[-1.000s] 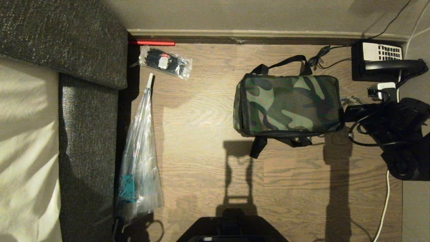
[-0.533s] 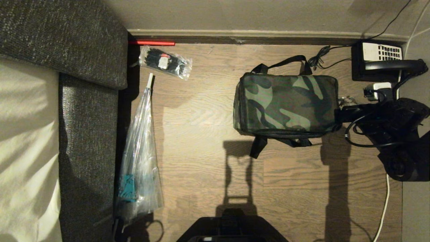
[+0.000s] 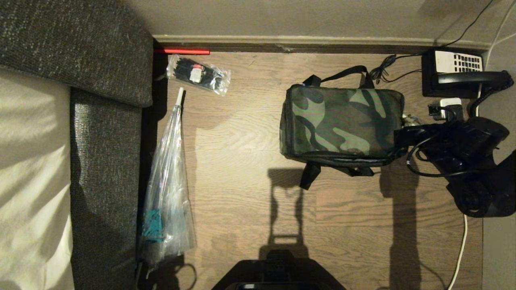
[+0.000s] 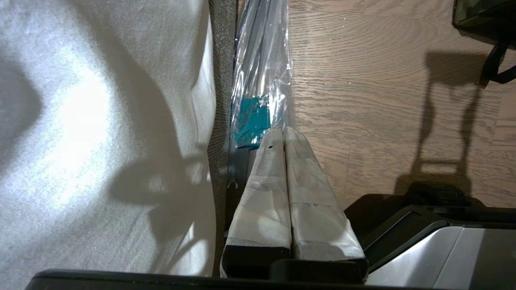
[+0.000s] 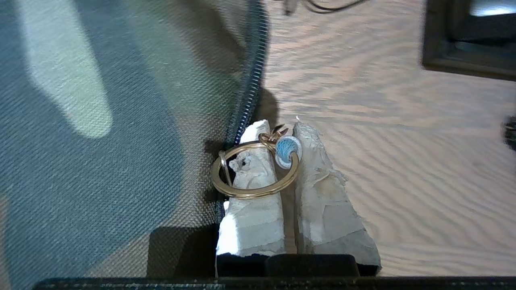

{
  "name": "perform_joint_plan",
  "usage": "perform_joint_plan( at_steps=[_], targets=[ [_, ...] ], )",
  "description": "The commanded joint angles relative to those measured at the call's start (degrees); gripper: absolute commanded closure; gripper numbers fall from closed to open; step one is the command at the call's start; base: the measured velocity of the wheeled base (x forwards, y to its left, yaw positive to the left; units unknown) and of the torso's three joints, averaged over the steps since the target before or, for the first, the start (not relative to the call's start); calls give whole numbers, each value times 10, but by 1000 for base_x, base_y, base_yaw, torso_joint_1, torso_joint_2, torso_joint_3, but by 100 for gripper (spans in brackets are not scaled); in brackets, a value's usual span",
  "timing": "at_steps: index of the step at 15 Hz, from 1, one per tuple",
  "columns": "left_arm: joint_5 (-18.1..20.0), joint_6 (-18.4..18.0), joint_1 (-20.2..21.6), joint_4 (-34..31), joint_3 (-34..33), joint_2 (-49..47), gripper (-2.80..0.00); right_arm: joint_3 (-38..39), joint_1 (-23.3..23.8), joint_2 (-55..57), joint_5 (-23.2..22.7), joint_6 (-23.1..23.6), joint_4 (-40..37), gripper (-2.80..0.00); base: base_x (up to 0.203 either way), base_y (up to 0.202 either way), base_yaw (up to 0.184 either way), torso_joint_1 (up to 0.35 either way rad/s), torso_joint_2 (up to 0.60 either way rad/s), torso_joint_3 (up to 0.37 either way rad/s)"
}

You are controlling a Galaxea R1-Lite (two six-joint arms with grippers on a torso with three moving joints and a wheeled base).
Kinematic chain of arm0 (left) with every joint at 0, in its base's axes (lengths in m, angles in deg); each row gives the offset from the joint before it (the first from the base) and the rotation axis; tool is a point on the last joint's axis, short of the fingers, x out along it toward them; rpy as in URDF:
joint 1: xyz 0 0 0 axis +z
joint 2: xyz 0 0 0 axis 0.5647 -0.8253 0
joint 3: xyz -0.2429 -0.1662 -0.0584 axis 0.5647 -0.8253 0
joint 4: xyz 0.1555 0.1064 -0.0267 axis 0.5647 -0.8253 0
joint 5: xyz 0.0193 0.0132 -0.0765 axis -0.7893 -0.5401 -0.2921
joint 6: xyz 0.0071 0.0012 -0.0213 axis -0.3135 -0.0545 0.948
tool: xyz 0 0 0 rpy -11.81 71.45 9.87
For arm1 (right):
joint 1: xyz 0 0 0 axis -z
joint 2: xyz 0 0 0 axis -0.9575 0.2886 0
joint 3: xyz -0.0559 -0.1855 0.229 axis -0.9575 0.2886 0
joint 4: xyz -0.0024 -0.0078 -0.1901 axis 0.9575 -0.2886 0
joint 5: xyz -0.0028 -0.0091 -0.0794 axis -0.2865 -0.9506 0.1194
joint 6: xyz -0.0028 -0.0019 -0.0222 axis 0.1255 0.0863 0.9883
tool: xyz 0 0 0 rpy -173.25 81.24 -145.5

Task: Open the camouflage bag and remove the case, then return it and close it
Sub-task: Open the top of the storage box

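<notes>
The camouflage bag (image 3: 338,121) lies partly unzipped on the wooden floor, its black handle straps to the back and front. My right gripper (image 3: 403,129) is at the bag's right end. In the right wrist view the right gripper (image 5: 282,127) is shut on the light blue loop (image 5: 287,149) of the zip pull, right beside the bag's fabric (image 5: 100,121) and dark zip (image 5: 250,80). A gold key ring (image 5: 250,193) on the pull hangs over one finger. The case is hidden. My left gripper (image 4: 283,131) is shut, holds nothing, and stays parked above the floor.
A black desk telephone (image 3: 455,72) sits close behind the right arm by the wall. A clear-wrapped umbrella (image 3: 167,189) and a packet of black ties (image 3: 199,75) lie left, beside the grey sofa (image 3: 105,161). A white cable (image 3: 459,249) runs along the right.
My right gripper has moved left and slightly toward the wall with the zip pull. The bag's right end has been pushed in and its lid has shifted a little toward the wall.
</notes>
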Motion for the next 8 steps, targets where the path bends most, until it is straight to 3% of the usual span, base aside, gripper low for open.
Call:
perform_joint_plan(
  at_steps=[1,8],
  targets=[
    [0,0,0,0,-1,0,0,0,-9,-1,-1,0,4,0,0,0,0,0,0,0],
    [0,0,0,0,-1,0,0,1,-13,1,5,1,2,0,0,0,0,0,0,0]
  ],
)
